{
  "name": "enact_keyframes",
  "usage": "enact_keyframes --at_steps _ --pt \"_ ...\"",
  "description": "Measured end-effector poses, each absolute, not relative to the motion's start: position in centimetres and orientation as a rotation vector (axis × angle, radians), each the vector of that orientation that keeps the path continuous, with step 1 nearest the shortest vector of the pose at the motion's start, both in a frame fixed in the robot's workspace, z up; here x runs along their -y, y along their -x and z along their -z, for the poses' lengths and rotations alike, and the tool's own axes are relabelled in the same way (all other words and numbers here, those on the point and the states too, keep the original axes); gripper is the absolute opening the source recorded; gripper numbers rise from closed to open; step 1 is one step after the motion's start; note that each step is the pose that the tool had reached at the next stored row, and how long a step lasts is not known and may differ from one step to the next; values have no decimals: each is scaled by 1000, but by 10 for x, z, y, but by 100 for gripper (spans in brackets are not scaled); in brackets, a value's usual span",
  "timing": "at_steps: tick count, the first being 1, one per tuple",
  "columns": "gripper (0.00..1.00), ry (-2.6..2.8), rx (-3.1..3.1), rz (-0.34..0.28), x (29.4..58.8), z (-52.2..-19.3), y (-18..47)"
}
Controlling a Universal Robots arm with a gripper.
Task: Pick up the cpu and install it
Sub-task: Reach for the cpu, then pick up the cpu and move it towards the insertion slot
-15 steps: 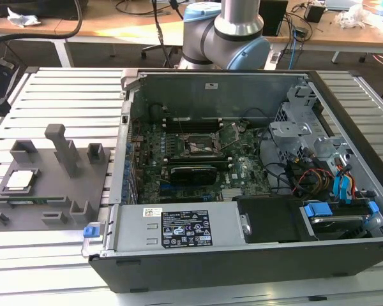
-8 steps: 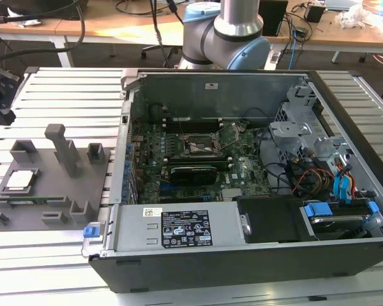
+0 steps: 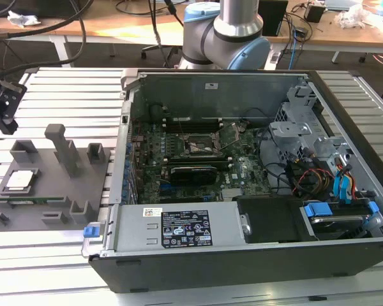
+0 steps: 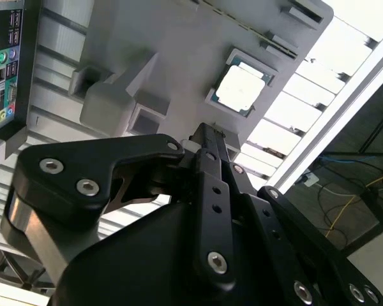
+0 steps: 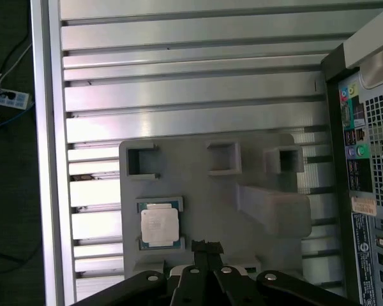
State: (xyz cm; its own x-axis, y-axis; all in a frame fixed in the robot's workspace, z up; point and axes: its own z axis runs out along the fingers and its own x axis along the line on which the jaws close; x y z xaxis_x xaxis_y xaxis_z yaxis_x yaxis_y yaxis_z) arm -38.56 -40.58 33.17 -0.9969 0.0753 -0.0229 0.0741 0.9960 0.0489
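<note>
**Before you drop onto the cpu [image 5: 159, 226], square up**

Since the claw [image 5: 206, 247] hangs over the grey tray [image 5: 198, 191] with its fingers drawn together and empty, you would do well to spread it wide and centre it across the cpu's opposite edges. The cpu lies flat in a recess by the tray edge farthest from the open case [image 3: 242, 242]. Count: one cpu, one tray, one case.

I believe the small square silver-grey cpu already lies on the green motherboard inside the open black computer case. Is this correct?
No. In the exterior view the small square silver-grey cpu lies in a recess of the grey holder tray, outside the open black computer case at the exterior view's left, not on the green motherboard.
</note>
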Motion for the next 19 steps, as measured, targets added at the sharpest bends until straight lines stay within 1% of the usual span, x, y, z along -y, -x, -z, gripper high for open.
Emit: enact_keyframes --at_steps 19 --pt "11 -117 -3114 -75 407 -325 387"
